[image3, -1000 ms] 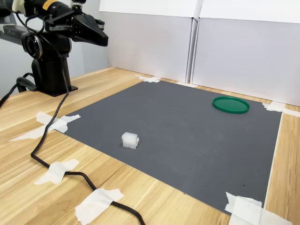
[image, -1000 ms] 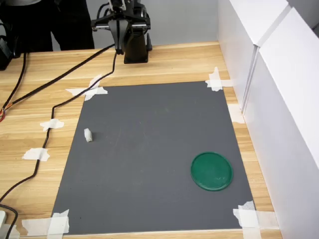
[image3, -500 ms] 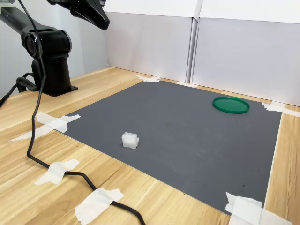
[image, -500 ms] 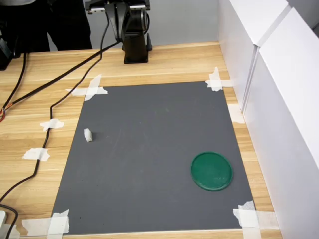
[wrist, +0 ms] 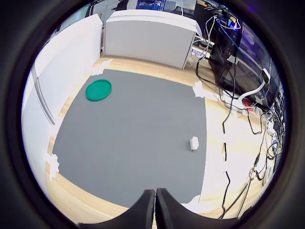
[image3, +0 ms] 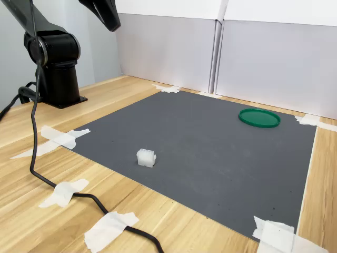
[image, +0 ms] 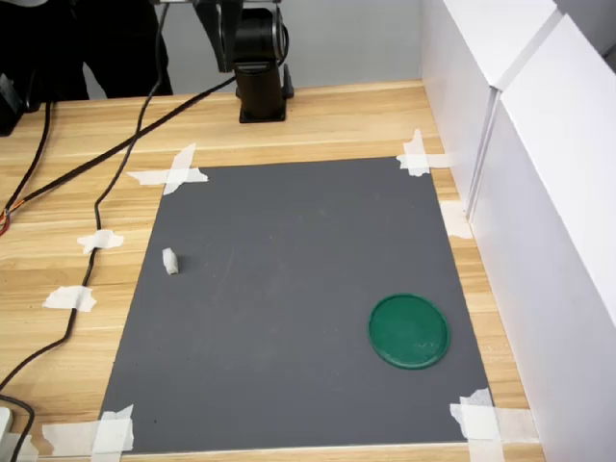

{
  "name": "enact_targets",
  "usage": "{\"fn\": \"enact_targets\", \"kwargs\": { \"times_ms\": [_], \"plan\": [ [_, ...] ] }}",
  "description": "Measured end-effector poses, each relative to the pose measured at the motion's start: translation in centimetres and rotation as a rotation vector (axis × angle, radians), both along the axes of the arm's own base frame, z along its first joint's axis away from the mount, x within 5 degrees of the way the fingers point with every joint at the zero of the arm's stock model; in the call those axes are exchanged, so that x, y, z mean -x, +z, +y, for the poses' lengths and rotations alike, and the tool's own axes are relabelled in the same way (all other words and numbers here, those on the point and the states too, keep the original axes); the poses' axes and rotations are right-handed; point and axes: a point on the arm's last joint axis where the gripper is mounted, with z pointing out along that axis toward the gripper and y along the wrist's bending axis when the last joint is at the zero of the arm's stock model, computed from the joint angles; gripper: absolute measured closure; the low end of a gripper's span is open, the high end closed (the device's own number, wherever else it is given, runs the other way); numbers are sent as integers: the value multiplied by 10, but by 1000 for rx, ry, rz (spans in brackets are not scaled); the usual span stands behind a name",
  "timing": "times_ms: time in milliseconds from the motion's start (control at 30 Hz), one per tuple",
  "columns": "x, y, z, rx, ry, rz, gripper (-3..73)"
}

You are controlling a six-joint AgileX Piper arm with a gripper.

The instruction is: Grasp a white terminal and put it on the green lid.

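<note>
While the claw hangs high above the table with its two fingers pressed together and nothing between them, the wrist view looks down past its tips onto the whole grey mat. Going left to right in the wrist view: the green lid lies flat on the mat, far out ahead of the claw and off to one side, close to the white wall panels; the white terminal sits nearer the claw but on the other side, close to the mat's edge, well apart from the lid. Beyond that edge a black cable runs over the wooden table, held by white tape pieces. In the second exterior view only the claw's dark tip shows at the upper left, raised above the arm base, with the terminal well below it. In the first exterior view the terminal stands at the mat's left, the lid at lower right.
</note>
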Motion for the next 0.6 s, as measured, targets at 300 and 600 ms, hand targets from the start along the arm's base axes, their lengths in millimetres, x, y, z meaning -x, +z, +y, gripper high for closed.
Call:
{"fn": "enact_targets", "kwargs": {
  "times_ms": [300, 600],
  "plan": [
    [-35, 33, 3, -23, 21, 166, 527],
    [-70, 21, -2, 30, 8, 300, 197]
  ]
}}
